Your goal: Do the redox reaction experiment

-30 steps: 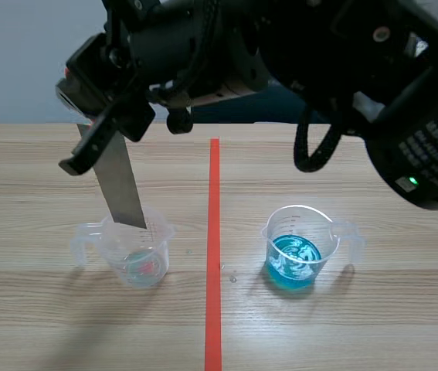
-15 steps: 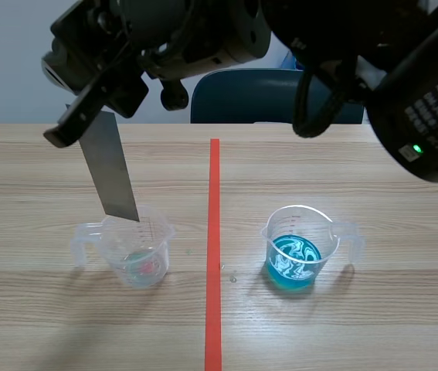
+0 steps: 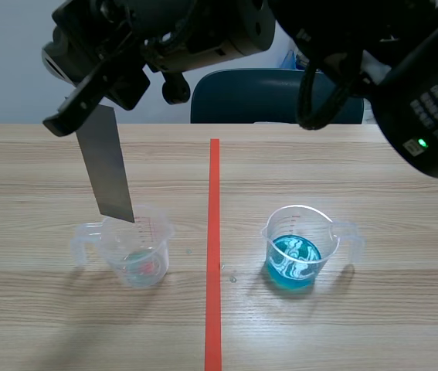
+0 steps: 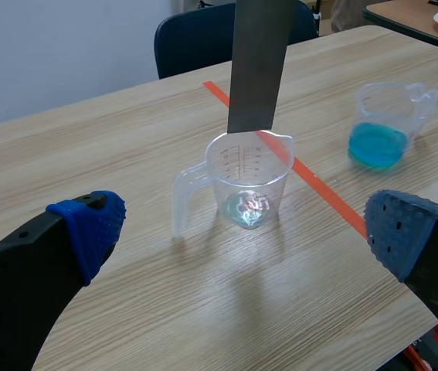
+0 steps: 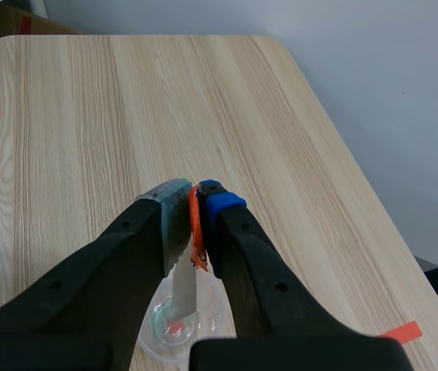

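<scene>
My right gripper (image 3: 79,116) reaches in from the right across the top and is shut on a grey metal strip (image 3: 106,166). The strip hangs tilted, its lower end just over the rim of a clear measuring cup (image 3: 135,251) left of the tape line. That cup holds a little liquid with a reddish patch at the bottom. A second clear cup (image 3: 300,247), holding blue liquid, stands right of the line. In the right wrist view the gripper (image 5: 191,212) pinches the strip (image 5: 180,278) above the cup (image 5: 174,334). My left gripper (image 4: 247,230) is open, short of the clear cup (image 4: 249,185), with the strip (image 4: 259,62) hanging over it.
An orange-red tape line (image 3: 214,255) divides the wooden table. A blue chair (image 3: 273,97) stands behind the far edge. The blue cup (image 4: 388,124) sits beyond the line in the left wrist view. The right arm's bulk fills the space above the table's back.
The right arm has risen and shifted slightly left, lifting the strip's lower end from inside the cup's rim to just above it. Both cups stayed put.
</scene>
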`<act>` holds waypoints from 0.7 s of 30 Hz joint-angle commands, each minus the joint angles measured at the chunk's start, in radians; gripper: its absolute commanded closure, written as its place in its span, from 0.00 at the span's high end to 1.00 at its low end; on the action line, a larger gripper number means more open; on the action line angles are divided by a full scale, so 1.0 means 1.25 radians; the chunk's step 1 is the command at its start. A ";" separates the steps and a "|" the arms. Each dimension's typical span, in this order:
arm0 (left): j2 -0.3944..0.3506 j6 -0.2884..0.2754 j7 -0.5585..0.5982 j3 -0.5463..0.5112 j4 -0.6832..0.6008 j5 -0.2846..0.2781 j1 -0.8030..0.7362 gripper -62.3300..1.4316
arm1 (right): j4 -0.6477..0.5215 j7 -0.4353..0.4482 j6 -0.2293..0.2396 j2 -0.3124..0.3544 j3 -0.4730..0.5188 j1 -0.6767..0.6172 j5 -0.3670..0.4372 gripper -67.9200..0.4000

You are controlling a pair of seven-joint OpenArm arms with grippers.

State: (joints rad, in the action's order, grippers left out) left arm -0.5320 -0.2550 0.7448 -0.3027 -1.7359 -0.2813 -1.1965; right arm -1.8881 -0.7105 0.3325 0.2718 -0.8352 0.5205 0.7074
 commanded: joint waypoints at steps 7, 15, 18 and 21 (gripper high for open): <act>0.004 0.001 0.011 -0.005 -0.008 -0.005 0.000 1.00 | -0.013 -0.020 -0.003 -0.002 0.005 0.023 0.003 0.01; 0.004 0.001 0.011 -0.005 -0.008 -0.005 0.000 1.00 | -0.013 -0.022 -0.003 -0.002 0.005 0.023 0.003 0.01; 0.004 0.001 0.011 -0.005 -0.008 -0.005 0.000 1.00 | -0.013 -0.023 -0.003 -0.002 0.005 0.023 0.003 0.01; 0.004 0.001 0.011 -0.005 -0.008 -0.005 0.000 1.00 | -0.013 -0.026 -0.003 -0.003 0.005 0.023 0.003 0.01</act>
State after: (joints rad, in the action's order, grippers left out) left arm -0.5320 -0.2550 0.7448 -0.3027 -1.7359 -0.2813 -1.1965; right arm -1.8881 -0.7544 0.3325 0.2718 -0.8352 0.5205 0.7071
